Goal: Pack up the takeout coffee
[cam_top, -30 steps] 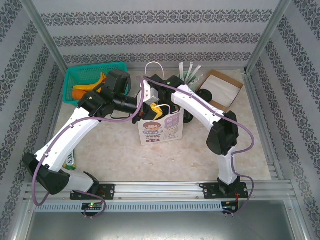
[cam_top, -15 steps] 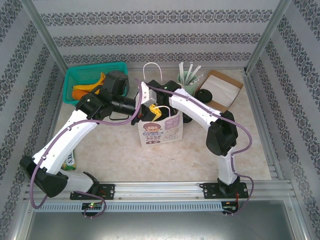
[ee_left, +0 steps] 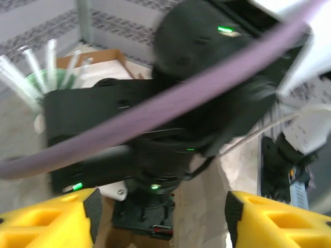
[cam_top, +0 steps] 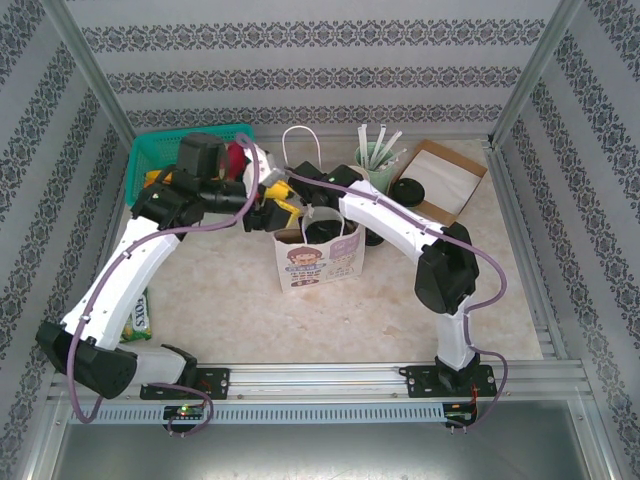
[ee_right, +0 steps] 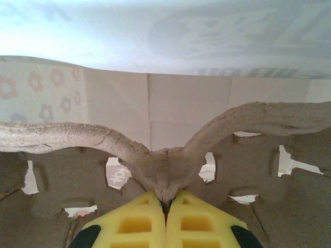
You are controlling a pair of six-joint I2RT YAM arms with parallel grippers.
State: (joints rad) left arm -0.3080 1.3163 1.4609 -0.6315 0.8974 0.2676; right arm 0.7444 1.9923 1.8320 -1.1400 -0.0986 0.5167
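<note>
A white paper bag (cam_top: 318, 265) with a cartoon print stands upright at mid-table. My right gripper (ee_right: 166, 199) reaches down into it and is shut on the middle ridge of a grey pulp cup carrier (ee_right: 170, 160), with the bag's inner wall behind. My left gripper (cam_top: 270, 203) hangs just left of the bag's rim; its yellow fingers (ee_left: 46, 219) stand wide open with nothing between them. The takeout coffee (cam_top: 407, 190) shows from above as a round black lid on the table right of the bag, beside the box; its cup wall is too small to make out.
A green basket (cam_top: 160, 160) with orange items sits at the back left. A pale green tumbler of wrapped straws (cam_top: 378, 155) and an open cardboard box (cam_top: 445, 180) stand at the back right. A snack packet (cam_top: 140, 318) lies near the left arm's base.
My left gripper has opened, let go of the bag's rim and drawn back to the left. My right arm has barely moved over the bag, still shut.
</note>
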